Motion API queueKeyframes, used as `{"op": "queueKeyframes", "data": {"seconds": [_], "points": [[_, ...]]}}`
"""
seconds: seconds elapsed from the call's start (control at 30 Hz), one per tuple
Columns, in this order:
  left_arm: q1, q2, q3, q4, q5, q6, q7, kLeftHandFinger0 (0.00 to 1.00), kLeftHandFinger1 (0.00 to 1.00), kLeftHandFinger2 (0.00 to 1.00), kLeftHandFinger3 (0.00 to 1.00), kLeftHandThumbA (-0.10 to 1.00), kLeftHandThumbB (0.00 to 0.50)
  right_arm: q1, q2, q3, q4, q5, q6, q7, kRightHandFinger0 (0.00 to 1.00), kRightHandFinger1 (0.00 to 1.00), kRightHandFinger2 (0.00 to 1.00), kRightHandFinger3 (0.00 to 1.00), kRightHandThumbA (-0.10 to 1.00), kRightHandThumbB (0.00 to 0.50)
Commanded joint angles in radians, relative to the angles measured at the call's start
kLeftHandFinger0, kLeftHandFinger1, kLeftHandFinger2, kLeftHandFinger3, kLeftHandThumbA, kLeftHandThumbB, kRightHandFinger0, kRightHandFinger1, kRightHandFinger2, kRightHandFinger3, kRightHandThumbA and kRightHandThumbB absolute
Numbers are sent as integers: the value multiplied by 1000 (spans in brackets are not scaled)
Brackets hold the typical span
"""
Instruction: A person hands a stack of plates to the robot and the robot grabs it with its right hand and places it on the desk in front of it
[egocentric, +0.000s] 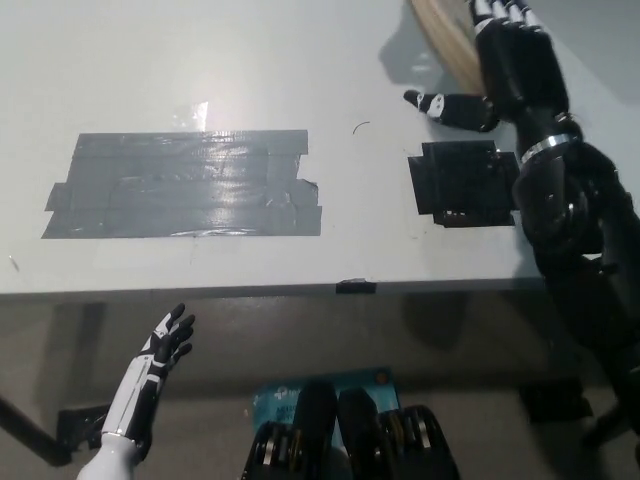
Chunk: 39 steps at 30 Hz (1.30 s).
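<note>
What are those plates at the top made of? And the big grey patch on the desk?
The plates look like pale wood or bamboo: tan, matte, with thin layered edges, though only part shows. The grey patch looks like strips of duct tape: overlapping bands, wrinkled and shiny where light hits.

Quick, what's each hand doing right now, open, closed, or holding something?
Left hand: open, holding nothing, resting low below the desk edge.
Right hand: reaching the stack of plates at the top edge; whether it grips them cannot be told.
</note>
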Motion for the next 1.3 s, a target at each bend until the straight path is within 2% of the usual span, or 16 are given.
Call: {"op": "queueKeyframes", "data": {"seconds": [0.0, 0.13, 0.27, 0.3, 0.33, 0.37, 0.4, 0.43, 0.47, 0.53, 0.57, 0.6, 0.73, 0.9, 0.97, 1.27], "points": [[-17, 15, 6, -29, 0, -22, -11, 1000, 1000, 1000, 1000, 1000, 216, -50, -24, 44, -38, -42, 58, 108, 1000, 1000, 1000, 1000, 686, 500], [-24, 18, 6, -36, 2, -13, -11, 1000, 1000, 1000, 1000, 1000, 205, -56, -30, 67, -69, -32, 64, 162, 1000, 1000, 1000, 1000, 703, 500], [-22, 19, 6, -36, 0, -19, -13, 1000, 1000, 1000, 1000, 1000, 195, -63, -29, 83, -76, -59, 80, 165, 1000, 1000, 1000, 1000, 621, 500], [-23, 19, 6, -35, -3, -18, -15, 1000, 1000, 1000, 1000, 1000, 196, -69, -26, 78, -55, -72, 84, 132, 1000, 1000, 1000, 1000, 421, 406], [-23, 19, 6, -35, -5, -18, -16, 1000, 1000, 1000, 1000, 1000, 196, -74, -23, 74, -37, -83, 89, 108, 1000, 983, 1000, 1000, 384, 418], [-23, 20, 7, -38, -7, -15, -17, 1000, 1000, 1000, 1000, 1000, 190, -74, -18, 69, -22, -91, 93, 81, 666, 689, 834, 935, 246, 378], [-24, 20, 6, -39, -7, -14, -17, 1000, 1000, 1000, 1000, 1000, 189, -73, -16, 66, -17, -95, 94, 70, 497, 605, 736, 846, 201, 369], [-24, 20, 6, -42, -7, -15, -17, 1000, 1000, 1000, 1000, 1000, 181, -72, -13, 58, 28, -109, 84, 2, 44, 172, 345, 494, -80, 267], [-25, 21, 6, -42, -8, -15, -18, 1000, 1000, 1000, 1000, 1000, 181, -69, -12, 47, 63, -109, 67, -56, 9, 118, 343, 413, -96, 229], [-29, 25, 6, -39, -7, -15, -22, 1000, 1000, 1000, 1000, 1000, 180, -62, -8, 23, 106, -97, 41, -138, 0, 248, 687, 479, -100, 183], [-31, 26, 6, -38, -9, -12, -23, 1000, 1000, 1000, 1000, 1000, 179, -62, -5, 11, 133, -90, 28, -178, 0, 369, 874, 601, -100, 192], [-32, 26, 5, -38, -8, -12, -23, 1000, 1000, 1000, 1000, 1000, 177, -59, -2, 2, 153, -83, 15, -215, 0, 439, 904, 744, -100, 196], [-36, 26, 6, -28, -9, -22, -22, 1000, 1000, 1000, 1000, 1000, 177, -50, -5, -18, 167, -63, -44, -304, 0, 516, 906, 966, -100, 120], [-37, 26, 3, -32, 2, -11, -19, 1000, 1000, 1000, 1000, 1000, 178, -50, -8, -35, 176, -61, -123, -434, 0, 460, 855, 928, -100, 138], [-40, 27, 3, -34, -1, -6, -22, 1000, 1000, 1000, 1000, 1000, 177, -50, -12, -42, 169, -62, -150, -482, 0, 445, 823, 996, -100, 128], [-49, 32, 3, -25, -7, -11, -29, 1000, 1000, 1000, 1000, 1000, 168, -43, -57, -83, -77, -93, -152, -472, 0, 493, 904, 926, -100, 184]]}}
